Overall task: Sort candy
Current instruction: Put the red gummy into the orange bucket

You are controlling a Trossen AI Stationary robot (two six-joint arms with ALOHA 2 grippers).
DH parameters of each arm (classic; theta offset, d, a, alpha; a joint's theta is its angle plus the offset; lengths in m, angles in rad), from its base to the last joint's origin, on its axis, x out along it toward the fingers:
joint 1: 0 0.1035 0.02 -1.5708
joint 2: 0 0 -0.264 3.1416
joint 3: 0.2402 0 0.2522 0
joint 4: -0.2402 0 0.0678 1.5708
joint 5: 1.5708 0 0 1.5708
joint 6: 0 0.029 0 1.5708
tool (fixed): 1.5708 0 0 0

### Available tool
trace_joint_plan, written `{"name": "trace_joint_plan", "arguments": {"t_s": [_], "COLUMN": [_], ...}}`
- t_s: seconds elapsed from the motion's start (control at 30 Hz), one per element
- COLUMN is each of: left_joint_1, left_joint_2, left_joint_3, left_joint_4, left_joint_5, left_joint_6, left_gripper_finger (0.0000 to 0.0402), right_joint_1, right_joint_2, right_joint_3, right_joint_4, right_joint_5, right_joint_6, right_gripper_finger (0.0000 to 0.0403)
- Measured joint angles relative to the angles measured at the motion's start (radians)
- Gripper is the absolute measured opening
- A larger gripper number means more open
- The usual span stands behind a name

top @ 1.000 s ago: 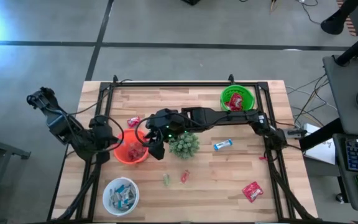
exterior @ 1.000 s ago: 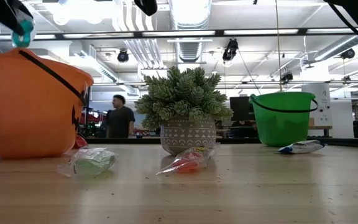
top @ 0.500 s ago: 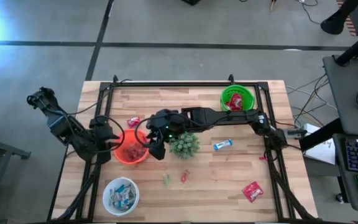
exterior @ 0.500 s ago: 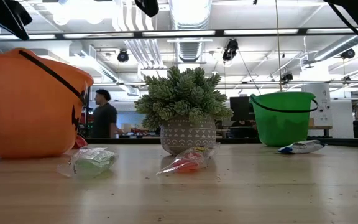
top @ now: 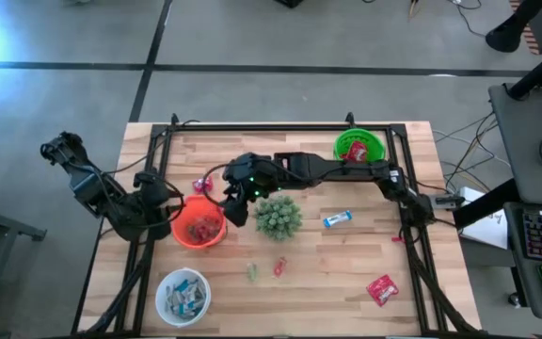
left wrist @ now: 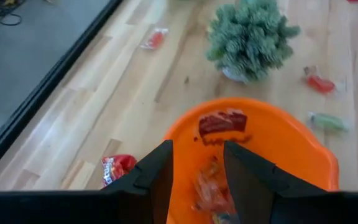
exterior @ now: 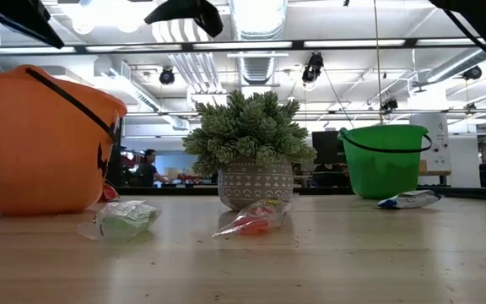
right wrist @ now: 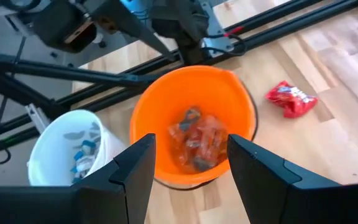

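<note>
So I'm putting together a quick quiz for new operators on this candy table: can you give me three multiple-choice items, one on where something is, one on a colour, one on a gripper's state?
1. Where does the potted plant stand?
A. Inside the white bucket
B. On the table between the orange bucket and the blue-and-white bar
C. On the floor

2. What colour is the bucket at the table's far right corner?
A. Green
B. Yellow
C. Black

3. How is the right gripper over the orange bucket?
A. Shut on a red packet
B. Shut on the plant
C. Open, holding nothing

Answers: 1 B, the high view shows the plant on the wood with the orange bucket on one side and the blue-and-white bar on the other. 2 A, its rim and wall are green in the high and low views. 3 C, the right wrist view shows its fingers apart with only the bucket's candy below.
</note>
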Motion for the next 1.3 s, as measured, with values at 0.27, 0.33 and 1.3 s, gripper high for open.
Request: {"name": "trace_joint_plan", "arguments": {"t_s": [0.27,0.33,1.3], "left_joint_1": [0.033,0.049,0.420], "left_joint_2": [-0.031,-0.047,-0.134], "left_joint_3": [0.000,0.000,0.000], "left_joint_4": [-0.002,-0.003,0.042], "left_joint_5": [-0.110,-0.119,-0.352], "left_joint_6": [-0.058,-0.082,-0.248], "left_gripper_finger": [0.0123,0.0123,0.0123], "right_joint_1": [-0.073,-0.094,-0.510], "right_joint_2": [0.001,0.001,0.151], "right_joint_3": [0.000,0.000,0.000], "right_joint_4": [0.001,0.002,0.222], "right_joint_5": [-0.001,-0.006,-0.460], "right_joint_6": [-0.042,-0.081,-0.227], "right_gripper_finger": [0.0192,0.0192,0.0192]}}
